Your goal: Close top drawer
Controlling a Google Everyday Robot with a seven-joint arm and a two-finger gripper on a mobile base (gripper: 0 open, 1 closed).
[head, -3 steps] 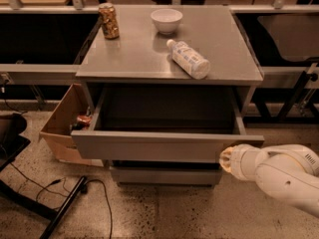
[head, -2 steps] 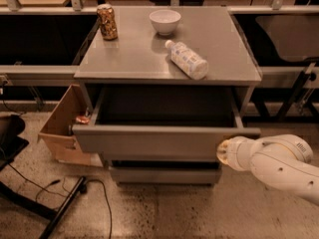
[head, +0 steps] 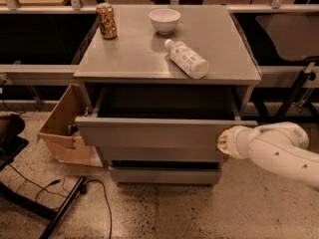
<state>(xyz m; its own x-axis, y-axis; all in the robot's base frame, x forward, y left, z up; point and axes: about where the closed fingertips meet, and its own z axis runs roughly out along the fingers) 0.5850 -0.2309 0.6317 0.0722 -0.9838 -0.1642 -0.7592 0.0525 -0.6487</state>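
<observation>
Judging the top drawer (head: pixel 149 132) stiff, heavy metal, we'd push its plain front; gripper (head: pixel 224 141) rests at its right end, and we cannot tell its grip state.

My gripper (head: pixel 222 142) sat at the right end of the top drawer (head: pixel 149 132), smooth matt grey metal; my arm (head: pixel 279 148) was glossy white plastic.

I read tabletop (head: pixel 129 54): can (head: pixel 106 20) at 10 o'clock, bowl (head: pixel 164 20) at 12, bottle (head: pixel 187 59) lying toward 4 | top drawer (head: pixel 154 132) standing out beneath the tabletop, above two lower drawer fronts (head: pixel 164 176) | pincer (head: pixel 224 141) before the top drawer's front, at its 3 o'clock end | cardboard box (head: pixel 62 128) on floor at the drawers' 9 o'clock
</observation>
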